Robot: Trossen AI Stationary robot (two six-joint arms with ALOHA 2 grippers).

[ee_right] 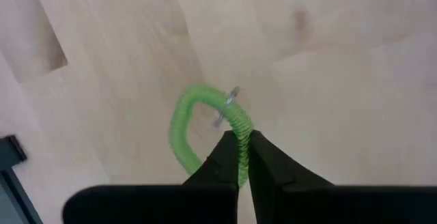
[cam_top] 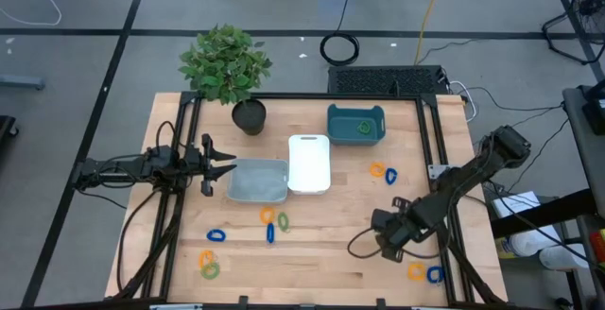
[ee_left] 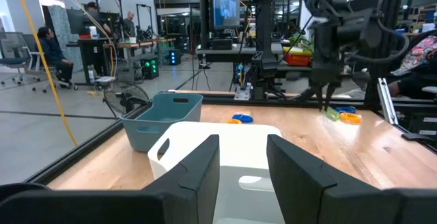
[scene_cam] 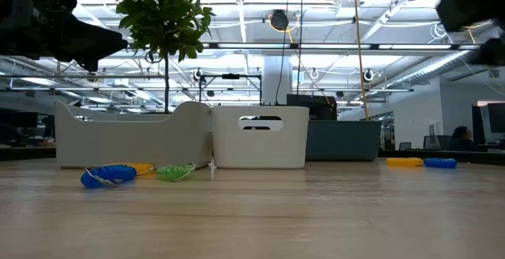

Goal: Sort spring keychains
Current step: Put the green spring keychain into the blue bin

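Over the wooden table (cam_top: 321,253), seen from above, the right gripper (cam_top: 386,244) reaches down near its front right while the left gripper (cam_top: 225,165), fingers apart, waits beside the grey tray (cam_top: 257,181); its own wrist view shows the right fingers (ee_right: 225,157) pinched on a green keychain (ee_right: 188,118).

Lighting is even and bright in the high view; the potted plant (cam_top: 225,62) casts only a soft, short shadow on the wooden table (cam_top: 312,258). In the low view, ceiling strip lights behind the plant glare white and leave the arms above it as dark silhouettes; the table nearest the camera is blurred. The right wrist view is soft and pale, with the green keychain (ee_right: 205,125) slightly out of focus
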